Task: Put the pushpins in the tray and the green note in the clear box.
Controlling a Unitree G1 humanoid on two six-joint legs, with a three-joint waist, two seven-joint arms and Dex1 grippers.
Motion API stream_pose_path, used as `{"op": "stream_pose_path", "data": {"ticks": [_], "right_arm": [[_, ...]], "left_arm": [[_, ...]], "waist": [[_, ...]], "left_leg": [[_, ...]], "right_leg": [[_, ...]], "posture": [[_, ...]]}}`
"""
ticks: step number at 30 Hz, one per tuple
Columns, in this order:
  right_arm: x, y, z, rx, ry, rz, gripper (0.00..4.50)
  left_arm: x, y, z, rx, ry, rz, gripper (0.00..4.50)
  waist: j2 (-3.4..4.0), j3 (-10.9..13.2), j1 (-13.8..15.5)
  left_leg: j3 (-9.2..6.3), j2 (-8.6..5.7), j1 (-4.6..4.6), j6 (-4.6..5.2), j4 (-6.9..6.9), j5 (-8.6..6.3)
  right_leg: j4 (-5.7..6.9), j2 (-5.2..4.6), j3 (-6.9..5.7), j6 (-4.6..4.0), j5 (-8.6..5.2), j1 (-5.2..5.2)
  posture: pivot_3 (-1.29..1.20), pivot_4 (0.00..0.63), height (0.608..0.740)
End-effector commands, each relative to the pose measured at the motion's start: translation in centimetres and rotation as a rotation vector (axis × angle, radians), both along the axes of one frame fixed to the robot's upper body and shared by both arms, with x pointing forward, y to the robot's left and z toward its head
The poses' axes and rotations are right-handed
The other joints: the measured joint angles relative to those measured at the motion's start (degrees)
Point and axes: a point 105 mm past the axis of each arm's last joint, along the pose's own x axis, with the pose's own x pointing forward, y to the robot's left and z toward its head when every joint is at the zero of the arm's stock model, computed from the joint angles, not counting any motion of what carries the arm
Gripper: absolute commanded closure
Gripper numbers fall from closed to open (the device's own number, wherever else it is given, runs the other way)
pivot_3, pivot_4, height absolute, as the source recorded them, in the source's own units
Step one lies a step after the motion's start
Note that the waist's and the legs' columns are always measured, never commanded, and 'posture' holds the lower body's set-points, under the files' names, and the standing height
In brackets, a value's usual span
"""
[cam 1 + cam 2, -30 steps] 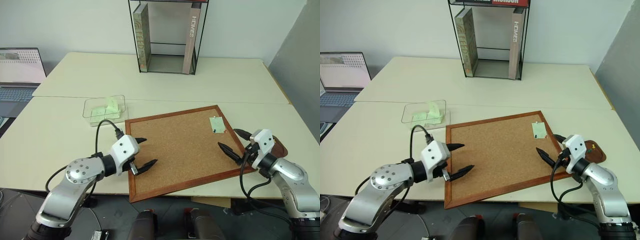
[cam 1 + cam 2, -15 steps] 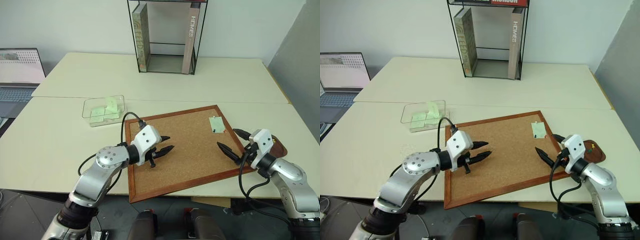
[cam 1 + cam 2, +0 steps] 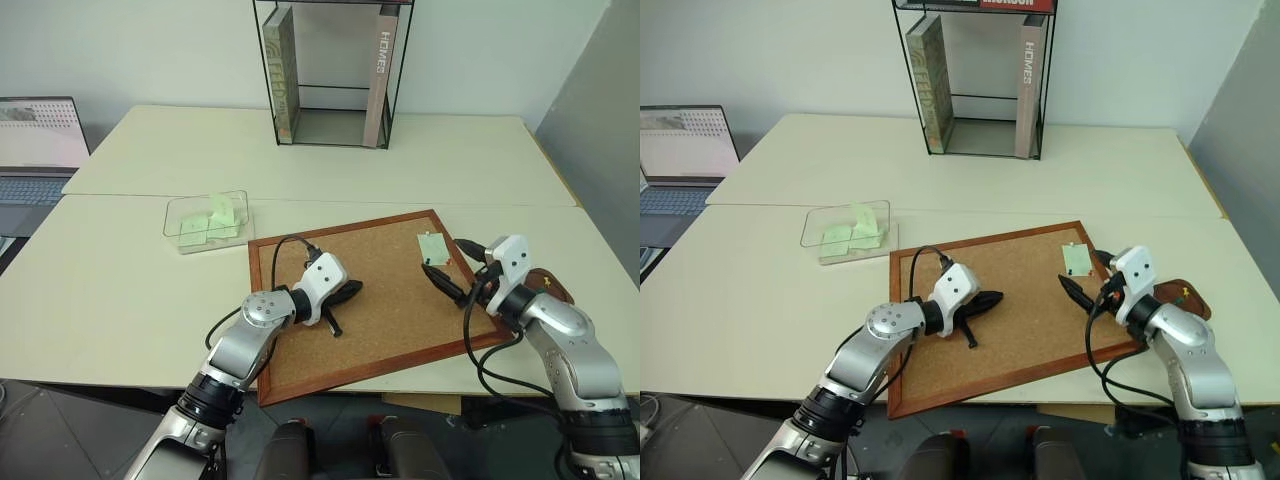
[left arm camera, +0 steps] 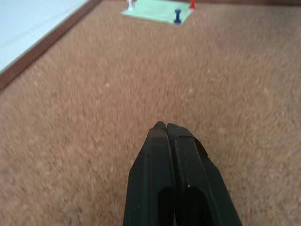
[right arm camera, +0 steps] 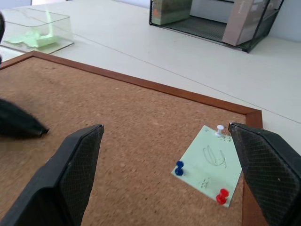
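Cork board: grainy brown cork (image 3: pixel 370 290) in a reddish wood frame, lay skewed on the pale desk (image 3: pixel 130 280).
Green note: thin pale green square (image 5: pixel 212 165) with faint pencil marks, lay flat on the cork board near its far right corner.
Pushpins: the right wrist view made out three in the note, white (image 5: pixel 220 129), blue (image 5: pixel 179 168) and red (image 5: pixel 221 196); the head views gave them as mere dots.
Clear box: shallow transparent plastic with rounded corners (image 3: pixel 208 221), on the desk just beyond the cork board's far left corner, with crumpled green paper inside.
Tray: glossy dark reddish-brown dish (image 3: pixel 1180 300), just off the cork board's right edge, partly hidden behind the right arm; a small yellow speck showed in it in the right eye view.
Wire shelf: black frame (image 3: pixel 335 75) with upright books, well beyond the cork board.
Laptop: open screen (image 3: pixel 685 140), far to the left of the cork board.
Left pincer: clenched (image 4: pixel 165 128), the two black fingers pressed together on nothing, low over the middle of the cork board.
Right pincer: released (image 5: pixel 167 139), fingers wide apart and empty, above the cork board with the note between them in its own wrist view.
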Motion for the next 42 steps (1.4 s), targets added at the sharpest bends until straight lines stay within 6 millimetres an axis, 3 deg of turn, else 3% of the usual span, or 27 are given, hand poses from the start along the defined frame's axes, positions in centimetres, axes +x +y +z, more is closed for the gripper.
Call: {"op": "stream_pose_path", "data": {"ticks": [1, 10, 17, 24, 29, 38, 42], "right_arm": [[1.8, 0.6, 0.6, 0.0, 0.02, 0.002, 0.0], [6.7, 0.5, 0.5, -0.061, 0.044, -0.046, 0.0], [8.6, -0.1, -1.1, -0.115, 0.079, -0.098, 0.0], [8.9, -0.4, -1.9, -0.135, 0.087, -0.118, 1.62], [9.1, -0.4, -2.1, -0.144, 0.084, -0.134, 2.47], [9.7, -0.7, -1.2, -0.168, 0.071, -0.163, 4.43], [9.9, -0.4, -0.5, -0.172, 0.07, -0.153, 4.5]], "left_arm": [[-0.4, 0.1, -1.4, 0.015, 0.041, -0.014, 4.46], [-0.6, 0.0, -1.5, 0.032, 0.04, -0.025, 4.46], [-0.7, 0.0, -1.5, 0.035, 0.041, -0.026, 4.46], [-0.8, 0.0, -1.6, 0.039, 0.04, -0.023, 4.5], [-0.8, 0.1, -1.7, 0.046, 0.04, -0.02, 4.5], [-0.7, 0.1, -1.9, 0.068, 0.038, -0.022, 4.5], [-0.6, 0.1, -1.9, 0.076, 0.034, -0.021, 4.5]], "waist": [[0.0, -0.01, 0.01], [0.02, -0.02, -0.01], [0.02, -0.03, -0.04], [0.03, -0.03, -0.08], [0.04, -0.04, -0.16], [0.04, -0.04, -0.17], [0.04, -0.04, -0.17]], "left_leg": [[-0.02, -0.02, 0.0, 0.0, 0.0, 0.0], [0.01, -0.03, 0.02, 0.0, 0.0, 0.0], [0.02, -0.02, 0.04, 0.01, -0.01, 0.0], [0.04, -0.01, 0.04, 0.01, 0.02, 0.0], [0.03, 0.01, 0.07, 0.01, 0.01, 0.0], [0.04, 0.0, 0.08, 0.01, 0.01, 0.0], [0.06, 0.0, 0.07, 0.01, 0.01, 0.0]], "right_leg": [[0.01, -0.01, 0.0, 0.0, 0.0, 0.01], [0.01, 0.0, 0.01, 0.0, 0.0, 0.04], [0.02, 0.0, 0.02, -0.01, 0.01, 0.04], [0.04, -0.01, 0.05, 0.01, 0.03, 0.04], [0.08, -0.01, 0.05, 0.0, 0.02, 0.04], [0.09, -0.01, 0.06, 0.0, 0.03, 0.05], [0.08, -0.02, 0.08, 0.0, 0.03, 0.05]], "posture": [[0.0, 0.15, 0.74], [0.0, 0.15, 0.74], [0.0, 0.15, 0.74], [0.0, 0.15, 0.74], [0.0, 0.15, 0.74], [0.0, 0.15, 0.74], [0.0, 0.15, 0.74]]}}
